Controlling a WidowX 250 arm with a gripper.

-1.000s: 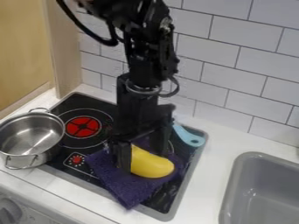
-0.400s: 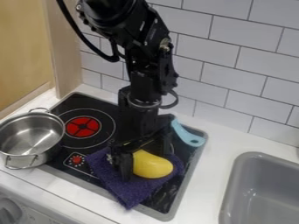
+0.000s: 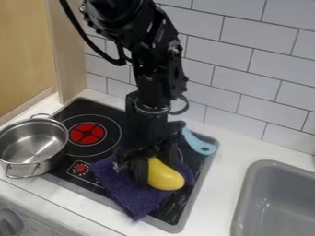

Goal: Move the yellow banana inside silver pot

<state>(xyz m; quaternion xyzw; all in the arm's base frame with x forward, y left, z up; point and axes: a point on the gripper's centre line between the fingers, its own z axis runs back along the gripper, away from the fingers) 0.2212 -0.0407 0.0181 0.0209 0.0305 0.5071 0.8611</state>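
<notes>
The gripper [image 3: 155,168] has its fingers apparently closed around the yellow banana [image 3: 166,178] over the purple cloth [image 3: 132,196]; its long axis slants from between them toward the view's lower right, the free end pointing away from the silver pot [image 3: 31,145] at left.

The gripper [image 3: 155,171] is black. Right beside it the banana [image 3: 166,178] is yellow; underneath, the cloth [image 3: 135,198] is deep purple, over a black stove [image 3: 111,111] edged in grey. Near the gripper, the burner [image 3: 78,135] is red, cut by a black cross and ringed with thin pale circles. Farther from it, the pot [image 3: 27,169] is silver and the sink [image 3: 245,198] grey. Behind it, whitish tiles [image 3: 252,39] show dark lines in a staggered brick pattern.
</notes>
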